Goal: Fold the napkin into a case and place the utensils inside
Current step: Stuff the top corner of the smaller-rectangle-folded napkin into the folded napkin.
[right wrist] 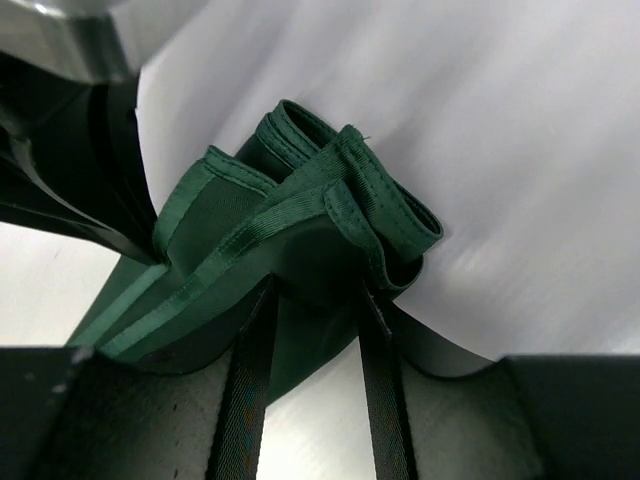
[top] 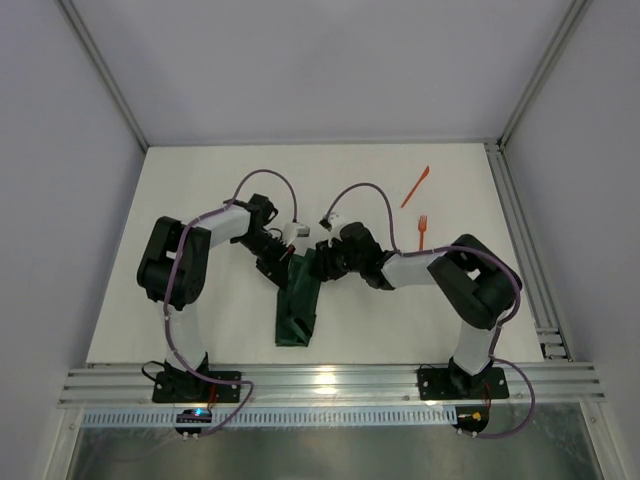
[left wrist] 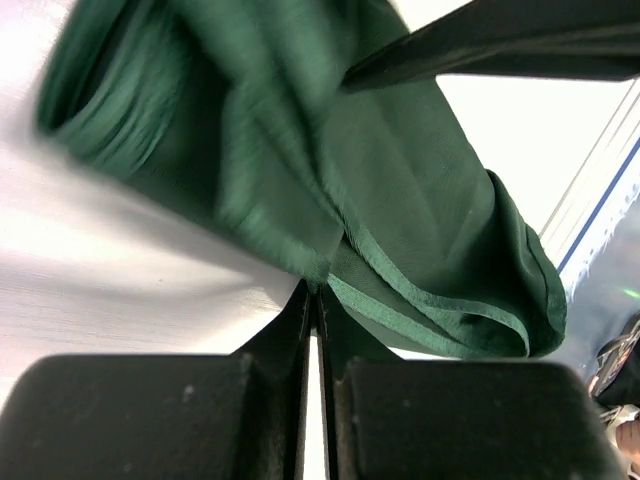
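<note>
The dark green napkin (top: 297, 312) lies as a narrow, bunched strip mid-table, its upper end lifted between both grippers. My left gripper (top: 281, 260) is shut on the napkin's hem (left wrist: 317, 285), and the cloth (left wrist: 420, 200) hangs rumpled beyond it. My right gripper (top: 322, 262) is open; its fingers (right wrist: 378, 335) stand apart with gathered folds of napkin (right wrist: 300, 200) draped over and between the tips (right wrist: 315, 295). The utensils lie on the table at the far right: an orange knife (top: 415, 187) and an orange fork (top: 422, 233), apart from the napkin.
Aluminium rails run along the near edge (top: 330, 382) and the right side (top: 520, 250) of the white table. Grey enclosure walls close in on the left, back and right. The right arm's dark finger (left wrist: 500, 40) crosses the top of the left wrist view.
</note>
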Robot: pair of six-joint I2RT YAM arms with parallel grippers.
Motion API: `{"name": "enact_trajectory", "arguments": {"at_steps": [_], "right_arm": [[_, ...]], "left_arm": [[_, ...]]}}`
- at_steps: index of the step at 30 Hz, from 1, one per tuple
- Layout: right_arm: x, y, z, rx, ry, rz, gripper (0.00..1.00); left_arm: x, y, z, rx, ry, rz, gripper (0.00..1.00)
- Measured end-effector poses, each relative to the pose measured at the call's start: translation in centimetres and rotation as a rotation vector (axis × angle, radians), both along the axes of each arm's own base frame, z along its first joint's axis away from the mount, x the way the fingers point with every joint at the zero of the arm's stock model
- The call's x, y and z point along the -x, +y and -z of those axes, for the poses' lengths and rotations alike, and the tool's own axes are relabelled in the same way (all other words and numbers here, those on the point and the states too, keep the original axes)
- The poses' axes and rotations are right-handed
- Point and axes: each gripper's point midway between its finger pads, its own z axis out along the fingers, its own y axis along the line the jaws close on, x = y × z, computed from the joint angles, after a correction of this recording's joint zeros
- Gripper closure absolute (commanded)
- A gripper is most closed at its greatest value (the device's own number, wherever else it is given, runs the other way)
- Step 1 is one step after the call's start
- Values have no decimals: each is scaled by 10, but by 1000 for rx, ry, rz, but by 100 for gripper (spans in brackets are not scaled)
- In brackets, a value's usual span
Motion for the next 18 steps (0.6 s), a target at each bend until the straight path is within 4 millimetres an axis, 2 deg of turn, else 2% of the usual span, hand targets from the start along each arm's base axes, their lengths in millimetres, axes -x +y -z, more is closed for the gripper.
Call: {"name": "enact_trajectory", "arguments": {"at_steps": [5,10,18], "right_arm": [[-8,20,-1,-54,-47,-45,59],[-5,34,-4,-74,-91,-86,59],[-3,39,-9,-109,-116,-90,59]], "left_arm": [[-3,1,0,-9,-6,-6,97],[-12,1,-2,-26,-37,-19,97],[-17,0,-2,-26,-51,-26,97]]}}
